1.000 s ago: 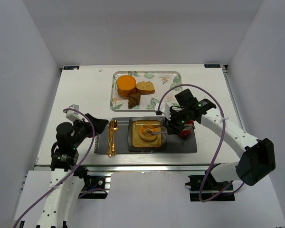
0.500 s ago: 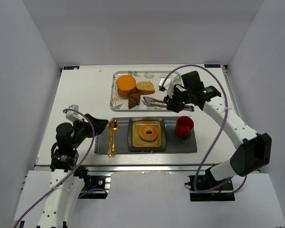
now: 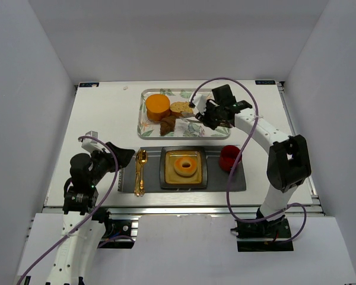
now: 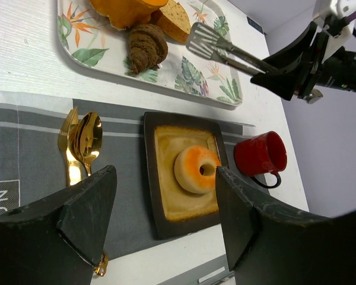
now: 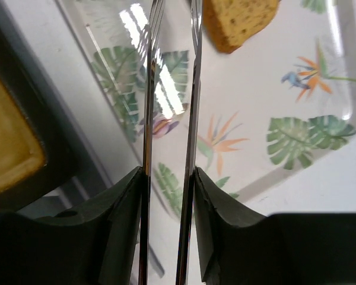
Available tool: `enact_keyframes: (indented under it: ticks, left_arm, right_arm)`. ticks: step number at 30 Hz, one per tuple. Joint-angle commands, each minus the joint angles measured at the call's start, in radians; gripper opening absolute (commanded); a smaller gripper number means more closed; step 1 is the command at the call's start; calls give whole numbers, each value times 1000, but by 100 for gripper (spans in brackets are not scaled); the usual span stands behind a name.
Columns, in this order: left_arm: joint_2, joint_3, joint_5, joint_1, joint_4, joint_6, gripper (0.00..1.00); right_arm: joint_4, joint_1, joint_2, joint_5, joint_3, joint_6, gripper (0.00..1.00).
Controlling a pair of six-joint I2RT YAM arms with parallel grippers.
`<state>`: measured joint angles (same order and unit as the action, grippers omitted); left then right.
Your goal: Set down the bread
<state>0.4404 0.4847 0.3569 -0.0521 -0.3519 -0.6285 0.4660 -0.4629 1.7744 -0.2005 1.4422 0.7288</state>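
The bread (image 3: 181,109), a tan speckled slice with a brown crust, lies on the floral tray (image 3: 216,95) next to an orange block. My right gripper (image 3: 212,116) is shut on a pair of metal tongs (image 3: 194,117), one arm against each finger (image 5: 121,208). In the right wrist view the tongs (image 5: 193,89) stand slightly apart and point at the bread (image 5: 237,21); their tips are cut off by the frame. In the left wrist view the tong heads (image 4: 204,38) hover just right of the bread (image 4: 172,15). My left gripper (image 3: 121,157) is open and empty at the near left.
An orange-and-cream doughnut (image 3: 186,165) sits on a square brown plate (image 3: 166,178) on a grey mat. A red cup (image 3: 230,157) stands to its right, gold cutlery (image 3: 140,169) to its left. A dark brown chunk (image 3: 168,124) and an orange block (image 3: 158,105) share the tray.
My right arm has swung with the tongs from over the brown plate back to the tray, by the bread. The doughnut stays on the plate. The left arm has not moved.
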Motion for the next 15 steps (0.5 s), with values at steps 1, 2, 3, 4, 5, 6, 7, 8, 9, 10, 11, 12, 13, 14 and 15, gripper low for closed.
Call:
enact_keyframes:
  ticks: [1,2,3,4,5,6,7,8,9,10,11,12,13,14,15]
  left_arm:
    - [0,22,-12,3,-6,4,77]
    - [1,20,-10,3,-4,4,77]
    - [4,14,-7,3,1,4,77]
    - [6,11,-4,3,5,1,77]
    - [7,9,-1,3,11,1,77]
    - [12,8,1,3,17,1,77]
    - [20,8,5,3,22,1,77]
    - [23,8,5,3,24,1,77]
    - [24,9,5,3,27,3,77]
    - [29,11,5,3,27,4,77]
    - [31,11,5,3,28,4,77]
    - [31,11,5,3,28,4,77]
    - [27,8,4,3,27,4,77]
    - [26,6,4,3,27,3,77]
    - [24,5,4,3,27,3,77]
  right_arm:
    - [-90,1,-26,23,61,38,43]
    - [-101,1,-27,24,58,41,43]
    - [-105,1,-26,26,57,43,44]
    - [-112,1,-24,27,53,49,45]
    - [-116,0,-17,27,55,49,46]
    - [-119,1,-10,30,58,52,46]
    - [-118,1,-3,30,64,54,47]
    - [-116,1,14,30,70,54,47]
    - [-116,0,25,32,86,54,48]
    - [-113,1,43,32,95,55,48]
    - [-110,0,52,33,102,55,49]
    - [-109,0,62,35,119,58,49]
    - [-112,1,68,38,125,60,50]
    - [-113,1,85,39,132,63,50]
    - [-113,0,92,41,148,66,50]
